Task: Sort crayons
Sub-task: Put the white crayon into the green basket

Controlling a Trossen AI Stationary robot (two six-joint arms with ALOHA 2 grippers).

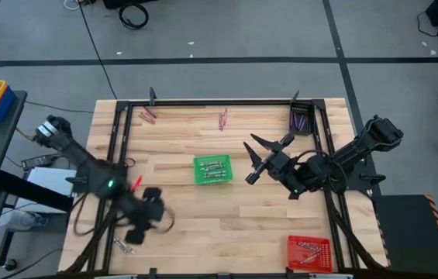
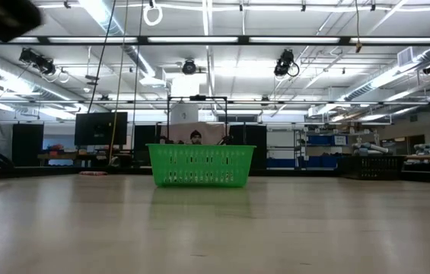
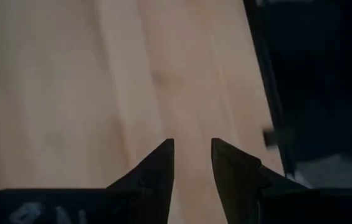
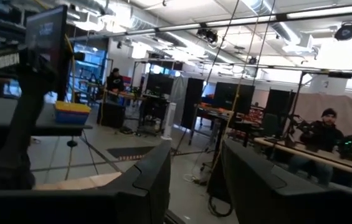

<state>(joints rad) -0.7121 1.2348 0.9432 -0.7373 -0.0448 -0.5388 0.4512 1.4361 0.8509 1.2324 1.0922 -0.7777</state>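
the left gripper [image 1: 137,230], jaws narrowly parted and empty, hangs just beside the loose pale thin crayons [image 1: 123,246] at its seven o'clock, perhaps lying diagonally. the right gripper [image 1: 255,159], jaws parted and empty, waits beside the green mesh tray [image 1: 213,170].

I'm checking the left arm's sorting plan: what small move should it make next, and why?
Probably lower the left claw onto the loose crayons near the table's front-left corner. Its fingers stand apart with nothing between them, and those crayons lie beside it, outside any tray.
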